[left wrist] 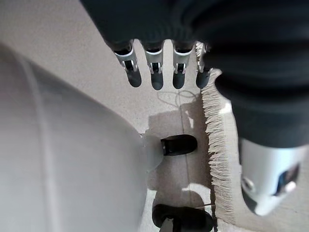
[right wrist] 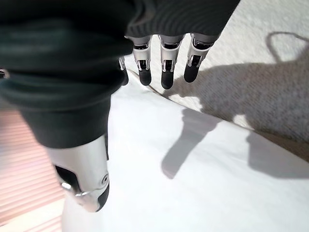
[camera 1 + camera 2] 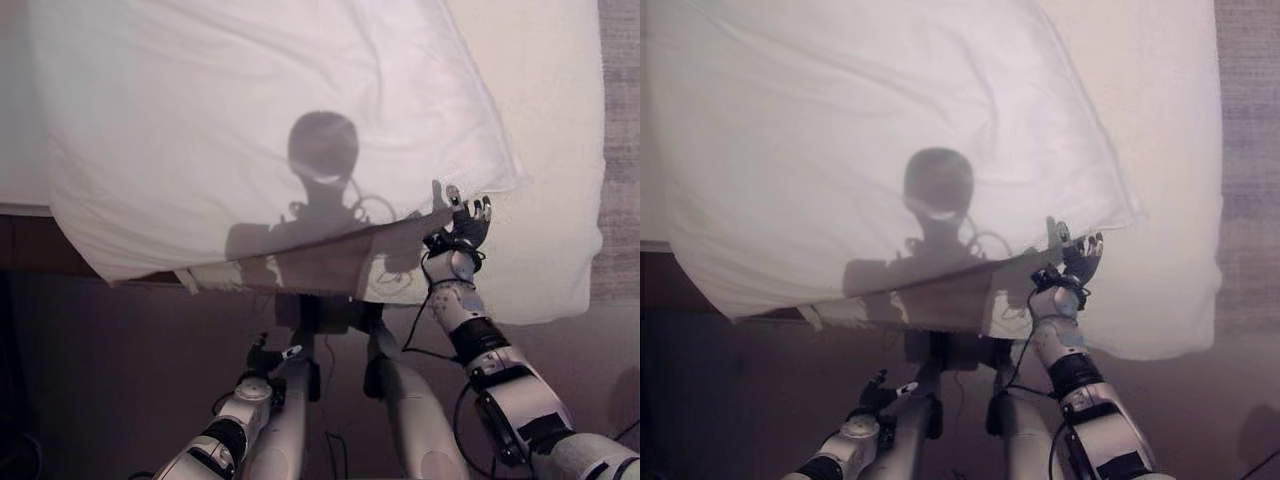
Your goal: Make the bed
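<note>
A white duvet (image 3: 250,120) fills the upper left and centre of the head views, lying over the bed with its lower edge hanging past the bed's near side. Under it, along the right of the frame, a cream blanket (image 3: 550,150) covers the bed and drapes down at the lower right. The duvet's right corner comes to a point right of centre.

The right hand (image 3: 462,228) is raised just below that corner, palm toward the bedding, fingers straight and spread, thumb apart. It grasps nothing; whether the fingertips touch the duvet edge cannot be told. In the right wrist view its fingers (image 2: 166,72) hang relaxed over the white cloth, with the textured blanket (image 2: 270,72) beyond.

The left hand (image 3: 268,358) sits low at the bottom centre-left, well apart from the bed. In its wrist view the fingers (image 1: 155,70) are relaxed and empty above the floor (image 1: 58,43) beside the blanket's fringed edge (image 1: 217,159).
</note>
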